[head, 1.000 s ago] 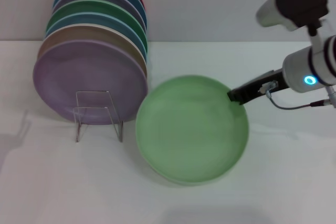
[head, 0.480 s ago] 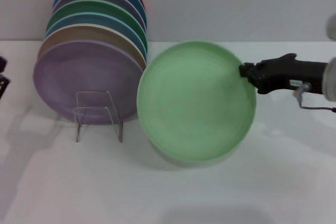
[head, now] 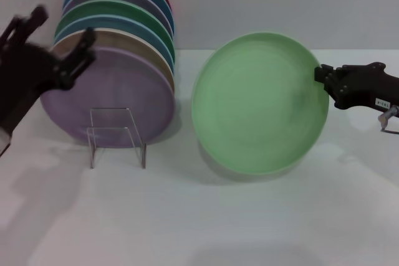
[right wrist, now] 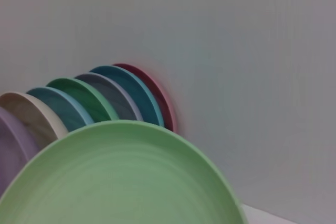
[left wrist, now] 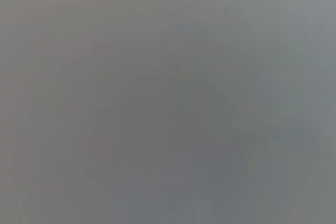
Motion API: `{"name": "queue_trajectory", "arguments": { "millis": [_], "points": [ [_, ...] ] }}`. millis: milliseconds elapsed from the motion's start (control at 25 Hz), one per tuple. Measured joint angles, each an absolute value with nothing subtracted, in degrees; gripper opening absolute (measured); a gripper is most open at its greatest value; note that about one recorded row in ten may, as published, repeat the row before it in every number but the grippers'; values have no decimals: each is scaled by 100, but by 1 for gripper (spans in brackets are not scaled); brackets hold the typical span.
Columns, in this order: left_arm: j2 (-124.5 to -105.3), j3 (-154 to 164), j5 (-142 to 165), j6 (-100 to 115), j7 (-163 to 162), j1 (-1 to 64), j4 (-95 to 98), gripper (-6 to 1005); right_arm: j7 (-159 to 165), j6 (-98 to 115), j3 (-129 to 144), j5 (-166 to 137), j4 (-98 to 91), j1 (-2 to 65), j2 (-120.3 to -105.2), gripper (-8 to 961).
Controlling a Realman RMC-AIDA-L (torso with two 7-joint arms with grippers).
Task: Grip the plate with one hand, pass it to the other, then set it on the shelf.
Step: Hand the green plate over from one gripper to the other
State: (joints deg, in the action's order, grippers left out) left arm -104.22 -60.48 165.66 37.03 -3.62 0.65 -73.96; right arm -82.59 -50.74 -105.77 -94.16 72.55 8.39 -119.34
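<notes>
Your right gripper [head: 325,82], pinching the plate [head: 260,104] by its rim, has lifted it upright, while your left gripper [head: 59,45] has arrived spread open.

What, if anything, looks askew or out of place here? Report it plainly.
Nothing is spilled or damaged. The plate is held tilted above the table by the right tool at its rim, a handover pose. The left tool is open in front of the stacked plates in the shelf.
</notes>
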Motion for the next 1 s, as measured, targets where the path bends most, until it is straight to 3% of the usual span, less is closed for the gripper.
{"name": "queue_trajectory", "arguments": {
  "millis": [40, 200, 280, 360, 520, 560, 600, 640, 720, 760, 880, 1000],
  "points": [
    [-10422, -6048, 16566, 3703, -362, 65, -7396, 698, -8259, -5074, -10577, -9416, 7255, 839, -11934, 17],
    [-10021, -5896, 16560, 1780, -532, 75, -9102, 692, -8459, -5049, -10633, -9271, 7125, 875, -11933, 17],
    [-9974, -5875, 16557, 734, -542, 153, -9823, 689, -8490, -5049, -10635, -9256, 7116, 879, -11932, 17],
    [-10043, -5875, 16553, -321, -441, 254, -10427, 687, -8562, -5049, -10637, -9226, 7115, 879, -11931, 17],
    [-10448, -5845, 16511, -1656, 158, 429, -11100, 681, -8655, -5068, -10637, -9187, 7114, 865, -11930, 16],
    [-10448, -5845, 16511, -1656, 158, 429, -11100, 679, -8702, -5081, -10636, -9162, 7116, 853, -11929, 16],
    [-10875, -5935, 16328, -2469, 689, 629, -11248, 678, -8833, -5102, -10636, -9053, 7123, 826, -11927, 16],
    [-10875, -5935, 16328, -2469, 689, 629, -11248, 677, -8833, -5102, -10636, -9053, 7123, 826, -11927, 16],
    [-11173, -6141, 15881, -3018, 1257, 812, -11203, 674, -8955, -5118, -10635, -8920, 7120, 797, -11926, 16],
    [-11173, -6141, 15881, -3018, 1257, 812, -11203, 672, -8998, -5132, -10635, -8873, 7116, 789, -11926, 16],
    [-11733, -6663, 15099, -3532, 2357, 946, -10919, 668, -9198, -5258, -10679, -8751, 7087, 764, -11924, 16],
    [-11808, -6861, 14817, -3694, 2632, 1037, -10749, 664, -9538, -5544, -10745, -8406, 7000, 707, -11924, 16]
  ]
}}
